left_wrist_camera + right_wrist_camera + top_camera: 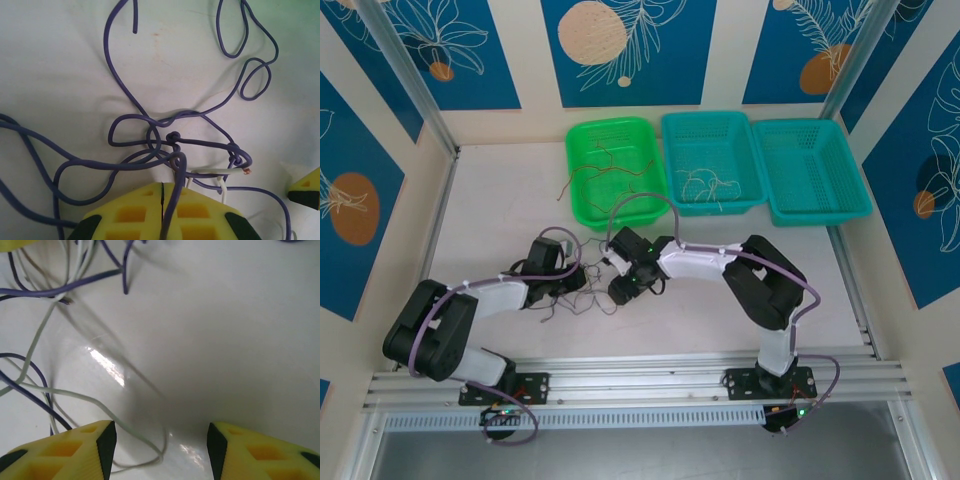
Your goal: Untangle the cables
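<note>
left tool (163,192): pinching purple cable (179,165) | right tool (161,442): wide, by white cable (162,454) | cables (172,136): knotted on tabletop (60,65)

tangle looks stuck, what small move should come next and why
Probably close the open right pincer on the white wire that loops between its jaws. The left pincer is already shut on a purple wire that runs into the knot, so a second grip seems needed before anything can be pulled apart.
</note>
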